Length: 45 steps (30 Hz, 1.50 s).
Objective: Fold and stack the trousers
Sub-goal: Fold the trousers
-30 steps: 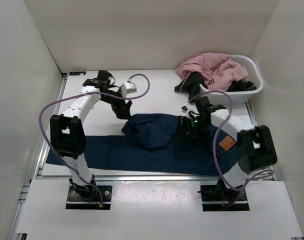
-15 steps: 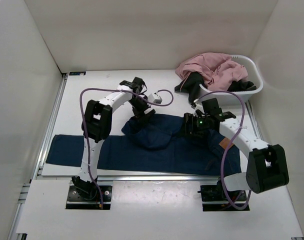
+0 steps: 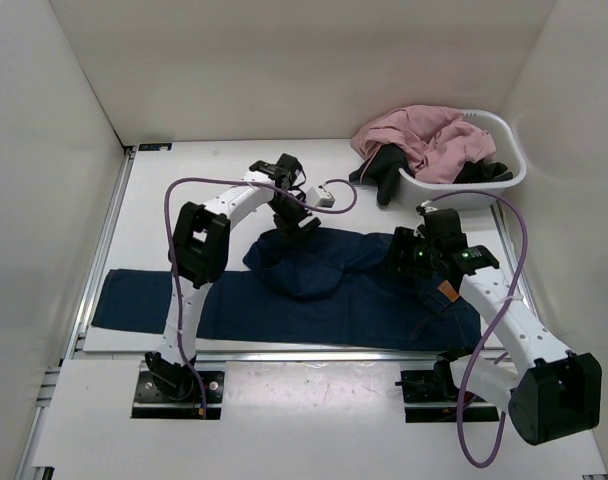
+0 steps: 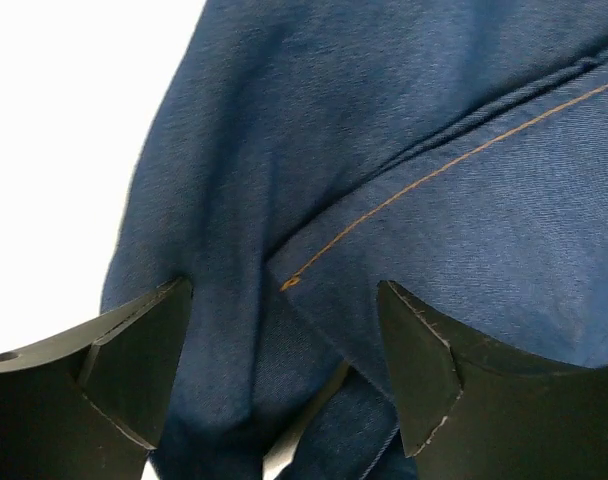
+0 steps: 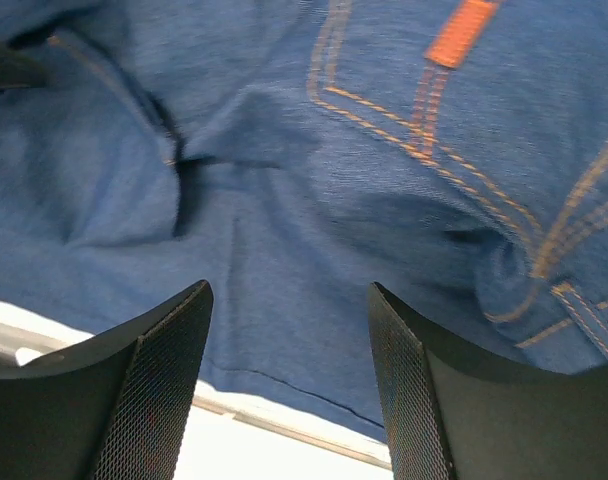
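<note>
Far left first: one leg of the trousers (image 3: 304, 302) lies flat along the near side of the tabletop (image 3: 184, 200), so that end needs nothing from me. The rest runs right, waist end by my right arm.

My left hand (image 4: 284, 292) hangs wide open over the far edge of the bunched hump (image 3: 302, 265) in the middle. Its fingers (image 4: 134, 370) straddle a ridge of denim, an orange seam (image 4: 434, 170) runs past, and nothing is pinched. To do this well, I reckon I should come straight down on that ridge, catch both layers rather than the top skin, and draw the hump out flat before any fold.

My right hand (image 5: 289, 290) is also spread apart and empty, low over the waist end, with orange stitching under it. The orange-brown patch (image 3: 446, 291) sits just beside it, nearer me. I judge this hand should anchor the waistband so the cloth cannot slide.

Far right, a white basket (image 3: 514, 150) holds a pink garment (image 3: 424, 135). A black garment (image 3: 384, 168) spills over its rim towards the trousers, near but apart. That is the thing to keep clear of.
</note>
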Available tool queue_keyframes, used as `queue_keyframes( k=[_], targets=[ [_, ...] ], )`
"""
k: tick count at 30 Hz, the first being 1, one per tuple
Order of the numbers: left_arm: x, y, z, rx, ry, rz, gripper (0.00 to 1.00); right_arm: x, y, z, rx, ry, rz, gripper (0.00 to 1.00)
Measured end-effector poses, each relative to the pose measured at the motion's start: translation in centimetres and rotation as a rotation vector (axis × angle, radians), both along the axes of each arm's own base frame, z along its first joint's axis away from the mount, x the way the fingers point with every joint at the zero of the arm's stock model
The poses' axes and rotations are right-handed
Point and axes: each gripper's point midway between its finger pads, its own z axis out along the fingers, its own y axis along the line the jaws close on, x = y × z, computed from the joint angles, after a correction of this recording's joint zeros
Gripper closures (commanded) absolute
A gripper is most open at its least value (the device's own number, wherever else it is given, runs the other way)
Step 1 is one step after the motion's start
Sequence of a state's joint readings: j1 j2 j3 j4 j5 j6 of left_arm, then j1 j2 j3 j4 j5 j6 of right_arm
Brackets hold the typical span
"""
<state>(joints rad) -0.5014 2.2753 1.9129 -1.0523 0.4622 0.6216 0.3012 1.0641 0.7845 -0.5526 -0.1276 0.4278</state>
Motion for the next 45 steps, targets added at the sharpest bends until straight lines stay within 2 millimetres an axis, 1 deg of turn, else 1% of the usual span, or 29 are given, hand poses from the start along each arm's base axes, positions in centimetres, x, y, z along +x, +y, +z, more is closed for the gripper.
queue_keyframes(
  k=[2,4,5,6,7,10,12,13,15,16,17,20,22,24,26,30,31,32,33,34,38,41,43,45],
  targets=[
    [0.4,0.3,0.3,0.012,-0.028,0.014,0.22,0.0,-0.4,-0.2,-0.020,0.005,-0.019,0.32],
    [0.8,0.5,1.0,0.020,-0.062,0.025,0.25,-0.1,-0.8,-0.4,-0.036,0.013,-0.032,0.32],
    [0.9,0.5,1.5,0.020,-0.083,0.030,0.32,-0.2,-1.0,-0.5,-0.044,0.014,-0.039,0.32],
    [1.0,0.5,2.2,0.015,-0.100,0.036,0.52,-0.2,-1.1,-0.5,-0.047,0.013,-0.042,0.32],
    [1.0,0.5,2.8,0.007,-0.115,0.040,0.62,-0.1,-1.2,-0.4,-0.051,0.009,-0.047,0.32],
    [-0.1,0.5,4.3,-0.004,-0.133,0.030,0.84,-0.2,-1.4,-0.5,-0.057,0.004,-0.054,0.32],
    [-1.0,0.3,4.3,0.003,-0.121,0.015,0.84,-0.4,-1.5,-0.7,-0.060,0.006,-0.056,0.32],
    [-1.4,0.2,3.9,0.013,-0.107,0.005,0.80,-0.5,-1.6,-0.8,-0.062,0.007,-0.057,0.32],
    [-2.3,0.2,2.6,0.041,-0.061,-0.003,0.78,-0.8,-1.6,-1.0,-0.064,0.011,-0.058,0.32],
    [-2.8,0.2,1.8,0.059,-0.035,-0.005,0.73,-0.9,-1.7,-1.0,-0.064,0.011,-0.058,0.32],
    [-3.2,0.3,0.9,0.077,-0.010,-0.005,0.56,-0.9,-1.7,-1.1,-0.064,0.010,-0.058,0.32],
    [-3.9,0.8,-1.1,0.123,0.052,0.006,0.45,-1.1,-1.8,-1.2,-0.066,0.012,-0.059,0.32],
    [-4.1,0.9,-1.7,0.137,0.074,0.017,0.41,-1.1,-1.9,-1.1,-0.070,0.005,-0.063,0.32],
    [-3.8,0.9,-1.5,0.145,0.066,0.028,0.38,-1.0,-2.0,-1.0,-0.073,-0.002,-0.068,0.32],
    [-3.6,1.1,-1.7,0.157,0.061,0.035,0.35,-1.0,-2.1,-0.8,-0.074,-0.012,-0.072,0.32],
    [-3.3,1.2,-1.8,0.170,0.053,0.051,0.34,-1.0,-2.4,-0.6,-0.085,-0.024,-0.082,0.32],
    [-3.2,1.2,-1.8,0.171,0.052,0.053,0.37,-1.1,-2.5,-0.6,-0.089,-0.024,-0.083,0.32],
    [-3.2,1.2,-1.8,0.171,0.053,0.054,0.47,-1.2,-2.6,-0.6,-0.092,-0.024,-0.085,0.32],
    [-3.3,1.2,-1.8,0.169,0.057,0.057,0.79,-1.2,-2.7,-0.5,-0.095,-0.025,-0.087,0.32],
    [-3.4,1.1,-1.8,0.165,0.065,0.062,0.86,-1.2,-2.7,-0.5,-0.097,-0.027,-0.088,0.32],
    [-4.7,0.8,-2.0,0.133,0.143,0.045,0.86,-1.3,-3.0,-0.5,-0.108,-0.027,-0.097,0.32],
    [-6.0,0.7,-1.6,0.118,0.212,0.031,0.86,-1.5,-3.3,-0.7,-0.119,-0.018,-0.102,0.32],
    [-6.1,0.7,-0.9,0.101,0.236,0.034,0.86,-1.6,-3.6,-0.7,-0.129,-0.016,-0.111,0.32],
    [-5.6,0.5,0.2,0.076,0.234,0.043,0.86,-1.6,-3.9,-0.7,-0.141,-0.016,-0.122,0.32]
  ],
)
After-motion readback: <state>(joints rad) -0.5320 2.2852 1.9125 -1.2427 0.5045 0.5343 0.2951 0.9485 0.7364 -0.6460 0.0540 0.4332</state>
